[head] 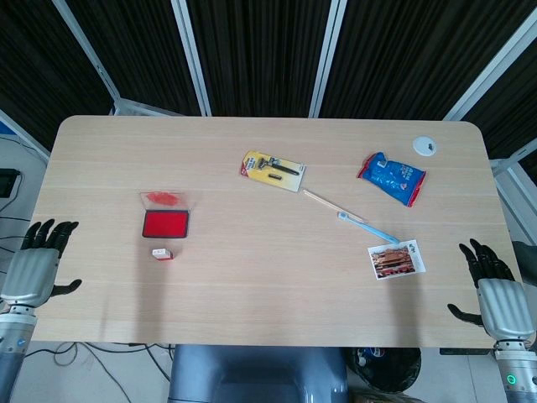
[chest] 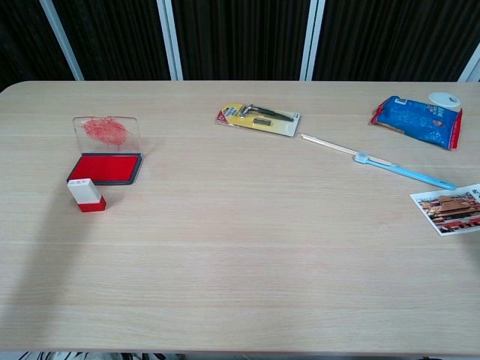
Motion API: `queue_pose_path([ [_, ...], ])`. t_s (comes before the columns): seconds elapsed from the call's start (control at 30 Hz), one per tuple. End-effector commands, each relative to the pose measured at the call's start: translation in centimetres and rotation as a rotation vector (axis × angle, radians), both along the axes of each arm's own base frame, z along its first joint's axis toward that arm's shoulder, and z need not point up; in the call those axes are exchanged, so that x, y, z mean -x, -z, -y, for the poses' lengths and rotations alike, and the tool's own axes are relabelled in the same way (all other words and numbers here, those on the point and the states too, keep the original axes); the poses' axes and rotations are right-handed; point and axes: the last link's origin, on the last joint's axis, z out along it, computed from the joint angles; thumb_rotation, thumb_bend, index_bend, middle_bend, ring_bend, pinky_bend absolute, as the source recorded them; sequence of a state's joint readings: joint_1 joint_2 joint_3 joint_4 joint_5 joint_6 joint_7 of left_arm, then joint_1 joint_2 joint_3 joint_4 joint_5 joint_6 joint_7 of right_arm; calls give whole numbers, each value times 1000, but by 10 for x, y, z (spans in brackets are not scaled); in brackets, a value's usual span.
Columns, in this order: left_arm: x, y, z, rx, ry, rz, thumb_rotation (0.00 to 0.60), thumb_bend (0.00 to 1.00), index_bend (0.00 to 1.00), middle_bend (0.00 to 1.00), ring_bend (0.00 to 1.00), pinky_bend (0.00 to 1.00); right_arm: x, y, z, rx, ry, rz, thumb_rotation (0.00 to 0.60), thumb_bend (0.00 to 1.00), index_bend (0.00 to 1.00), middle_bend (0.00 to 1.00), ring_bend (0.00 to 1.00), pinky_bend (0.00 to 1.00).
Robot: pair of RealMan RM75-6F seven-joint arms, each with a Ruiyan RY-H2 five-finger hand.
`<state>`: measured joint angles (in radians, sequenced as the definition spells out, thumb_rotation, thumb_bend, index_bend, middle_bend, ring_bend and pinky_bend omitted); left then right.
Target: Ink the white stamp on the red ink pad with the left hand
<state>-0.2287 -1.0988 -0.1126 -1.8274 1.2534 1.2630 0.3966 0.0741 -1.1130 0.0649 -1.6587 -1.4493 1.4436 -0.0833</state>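
I was only at the approach step: my left hand (head: pixel 32 270) hung empty with fingers spread beside the table (head: pixel 268 294) edge (right hand (head: pixel 495 295) the same), so next it needed to reach the white stamp (chest: pixel 85 193) standing just before the red ink pad (chest: pixel 106 167).

The left hand (head: pixel 33 270) is hovering at the near left edge of the head view, palm down, its dark fingers (head: pixel 50 232) spread apart and pointing away from the robot, the thumb sticking out to the side. It is holding nothing. Its grey wrist is running down out of the frame below it.

The right hand (head: pixel 497 293) is sitting at the near right edge of the same view in much the same pose (fingers splayed and pointing forward, thumb out toward the middle), also holding nothing. The chest view is showing neither hand.
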Motion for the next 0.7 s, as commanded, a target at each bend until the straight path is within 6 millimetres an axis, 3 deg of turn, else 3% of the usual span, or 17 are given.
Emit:
queue_pose_path([
  [0.03, -18, 16, -23, 67, -17, -8, 600, 111, 163, 169, 0, 0, 0, 0, 0, -2, 0, 5, 600, 29, 0, 0, 0, 177],
  [0.27, -38, 39, -50, 111, -23, -65, 600, 124, 228, 212, 0, 0, 1, -1, 1, -6, 4, 27, 600, 35, 0, 0, 0, 177],
  [0.7, -63, 87, -78, 174, -52, -118, 600, 156, 284, 268, 1, 0, 1, -2, 2, -10, 2, 64, 600, 46, 0, 0, 0, 177],
])
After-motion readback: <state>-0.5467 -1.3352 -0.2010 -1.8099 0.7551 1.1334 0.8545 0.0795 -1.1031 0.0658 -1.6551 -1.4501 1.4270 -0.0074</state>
